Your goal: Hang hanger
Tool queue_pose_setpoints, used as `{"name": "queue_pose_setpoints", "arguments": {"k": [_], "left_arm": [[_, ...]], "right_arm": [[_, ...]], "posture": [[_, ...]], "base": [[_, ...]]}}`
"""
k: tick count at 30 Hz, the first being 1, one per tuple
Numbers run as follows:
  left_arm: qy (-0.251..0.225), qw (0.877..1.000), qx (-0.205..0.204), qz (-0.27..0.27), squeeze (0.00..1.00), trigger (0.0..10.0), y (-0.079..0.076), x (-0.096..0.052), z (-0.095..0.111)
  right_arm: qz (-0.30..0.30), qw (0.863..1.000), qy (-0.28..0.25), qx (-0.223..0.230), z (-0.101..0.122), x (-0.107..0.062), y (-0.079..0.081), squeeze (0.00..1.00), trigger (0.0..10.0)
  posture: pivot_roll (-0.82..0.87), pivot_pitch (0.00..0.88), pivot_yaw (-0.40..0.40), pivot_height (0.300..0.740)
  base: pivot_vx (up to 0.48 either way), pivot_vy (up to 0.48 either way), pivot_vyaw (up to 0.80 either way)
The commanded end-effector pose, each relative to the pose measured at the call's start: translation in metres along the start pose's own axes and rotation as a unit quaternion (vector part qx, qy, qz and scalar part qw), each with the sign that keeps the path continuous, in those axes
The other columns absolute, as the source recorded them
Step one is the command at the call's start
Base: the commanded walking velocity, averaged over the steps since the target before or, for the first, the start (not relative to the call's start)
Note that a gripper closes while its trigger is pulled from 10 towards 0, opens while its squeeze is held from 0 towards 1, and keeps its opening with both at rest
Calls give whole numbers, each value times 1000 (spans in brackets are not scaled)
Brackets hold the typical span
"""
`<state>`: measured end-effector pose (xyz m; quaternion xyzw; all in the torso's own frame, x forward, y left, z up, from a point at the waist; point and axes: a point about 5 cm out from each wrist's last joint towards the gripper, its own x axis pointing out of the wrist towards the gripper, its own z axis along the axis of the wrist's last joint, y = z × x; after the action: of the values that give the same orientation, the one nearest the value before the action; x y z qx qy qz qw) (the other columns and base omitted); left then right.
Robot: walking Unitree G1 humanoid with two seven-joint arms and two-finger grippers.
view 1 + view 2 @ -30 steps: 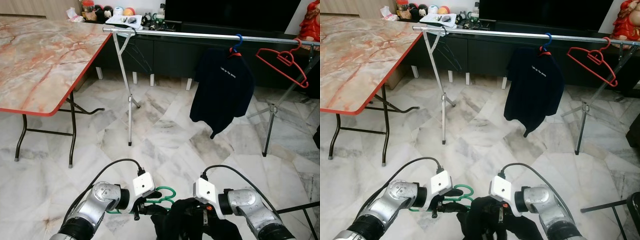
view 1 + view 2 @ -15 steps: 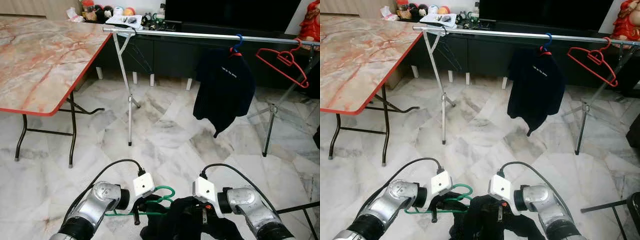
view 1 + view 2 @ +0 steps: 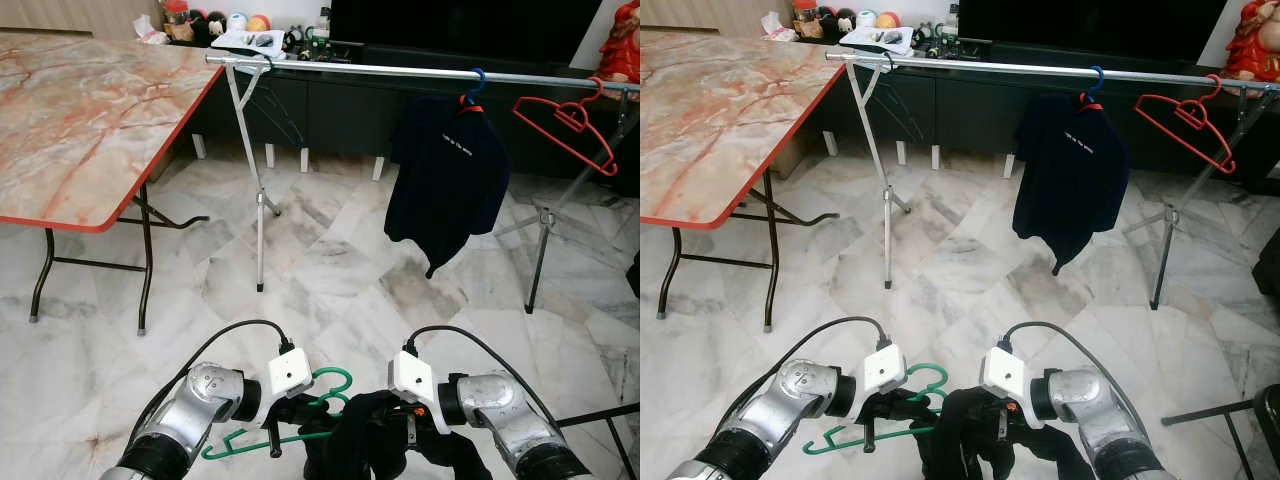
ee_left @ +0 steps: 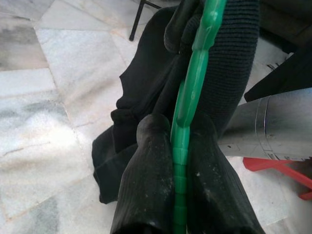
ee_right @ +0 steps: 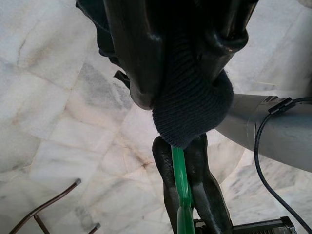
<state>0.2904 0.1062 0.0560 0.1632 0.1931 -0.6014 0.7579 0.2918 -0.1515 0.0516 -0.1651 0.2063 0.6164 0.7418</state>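
Low over the marble floor, the left gripper is clamped tight on a green hanger, while the right gripper pinches the ribbed collar of a dark garment draped on that hanger.

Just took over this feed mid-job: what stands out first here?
Low in front, the left gripper pinches a green hanger, while the right gripper clamps a dark garment against it. Beyond, a metal clothes rail carries a black T-shirt and an empty red hanger.
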Motion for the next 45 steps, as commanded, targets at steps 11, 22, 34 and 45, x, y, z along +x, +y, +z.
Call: {"name": "queue_pose_setpoints", "arguments": {"k": [11, 22, 34, 45], "left_arm": [[-12, 1000, -17, 3, 0, 0, -1, 1, 1], [-12, 1000, -19, 3, 0, 0, -2, 1, 0], [-13, 1000, -23, 3, 0, 0, -2, 1, 0], [-13, 1000, -25, 6, 0, 0, -1, 0, 0]], "right_arm": [[8, 998, -62, 11, 10, 2, 2, 0, 10000], [0, 998, -67, 19, 8, 1, 1, 0, 10000], [-23, 983, -166, 71, 18, -6, -3, 0, 10000], [-24, 975, -185, 119, 3, -3, 10, 0, 0]], "posture": [[0, 121, -58, 740], [-2, 122, -58, 740], [-2, 124, -58, 740], [-3, 130, -56, 740]], "base": [[0, 0, 0], [0, 0, 0], [0, 0, 0], [0, 0, 0]]}}
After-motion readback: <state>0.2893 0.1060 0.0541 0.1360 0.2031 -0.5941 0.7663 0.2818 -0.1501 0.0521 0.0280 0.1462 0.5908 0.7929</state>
